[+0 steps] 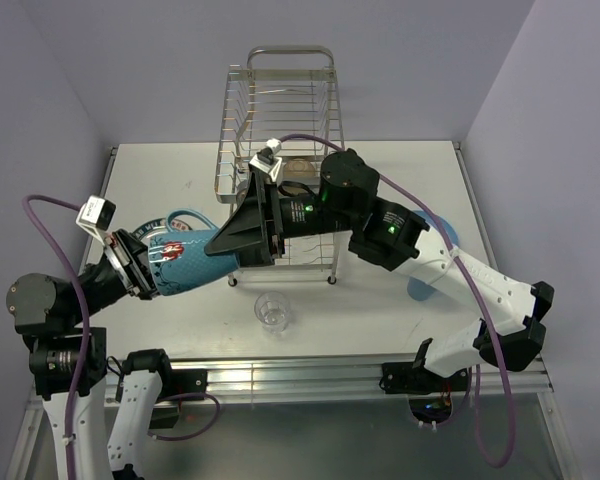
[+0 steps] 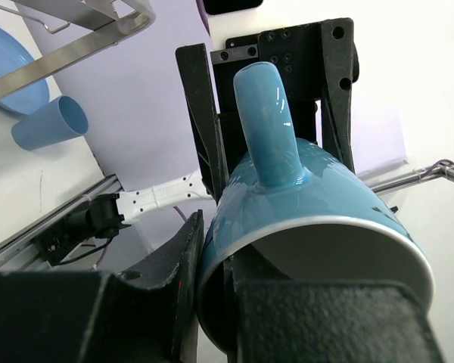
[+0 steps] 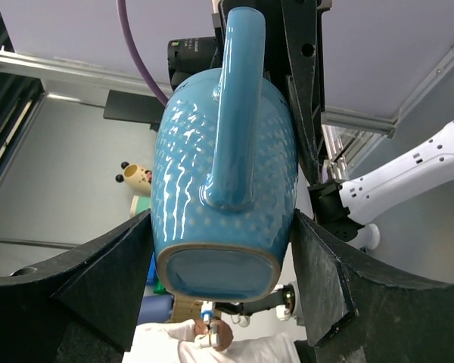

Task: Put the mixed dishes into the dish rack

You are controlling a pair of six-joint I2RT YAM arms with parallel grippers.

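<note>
The teal-and-white mug hangs in the air on its side between my two arms, left of the dish rack. My left gripper is shut on its rim, one finger inside and one outside. My right gripper is spread wide around the mug's base. Its right pad touches the mug, and so does the left pad. The handle points up. The clear glass stands on the table in front of the rack.
A blue plate lies partly under my right arm. The left wrist view shows the blue cup standing upright beside the blue plate, and a rack rail. The rack stands at the table's far middle.
</note>
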